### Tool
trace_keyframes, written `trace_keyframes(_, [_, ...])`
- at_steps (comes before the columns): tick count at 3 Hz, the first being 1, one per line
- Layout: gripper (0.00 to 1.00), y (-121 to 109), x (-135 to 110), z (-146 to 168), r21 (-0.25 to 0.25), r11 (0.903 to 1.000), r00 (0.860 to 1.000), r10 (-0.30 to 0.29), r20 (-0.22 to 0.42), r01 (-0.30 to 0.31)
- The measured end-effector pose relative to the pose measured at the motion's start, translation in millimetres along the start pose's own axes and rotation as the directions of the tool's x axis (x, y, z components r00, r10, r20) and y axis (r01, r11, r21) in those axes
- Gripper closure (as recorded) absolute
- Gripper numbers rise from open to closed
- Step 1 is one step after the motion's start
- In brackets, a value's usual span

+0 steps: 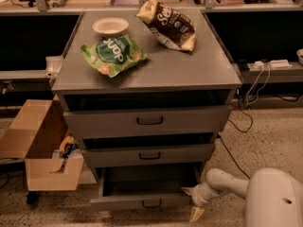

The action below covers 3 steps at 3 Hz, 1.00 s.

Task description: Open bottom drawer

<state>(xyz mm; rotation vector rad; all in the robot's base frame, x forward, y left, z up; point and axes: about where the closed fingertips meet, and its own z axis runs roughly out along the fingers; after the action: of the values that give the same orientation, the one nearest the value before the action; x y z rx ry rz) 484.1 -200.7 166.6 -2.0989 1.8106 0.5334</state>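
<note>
Bottom drawer (123,202) stands pulled out at the lower centre of the frame.
The gripper (191,203), lower right, sits at the drawer front's right end, fingers spread apart.

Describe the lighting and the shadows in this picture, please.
Camera view: warm, dim light falls on the cabinet top; deep shadow fills the gaps above the top drawer and middle drawer and the back of the open bottom drawer; the gripper, at that drawer's right front corner, is lit, fingers apart.
</note>
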Motion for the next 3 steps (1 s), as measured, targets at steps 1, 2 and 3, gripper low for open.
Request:
trace_keyframes(1, [0.40, 15, 4, -4, -0.011, 0.9999, 1.000, 0.007, 0.000, -0.007])
trace_keyframes(2, [0.64, 31, 5, -17, 0.005, 0.9999, 1.000, 0.011, -0.001, -0.011])
trace_keyframes(3, [0.86, 58, 11, -18, 0.015, 0.9986, 0.998, 0.051, 0.027, -0.051])
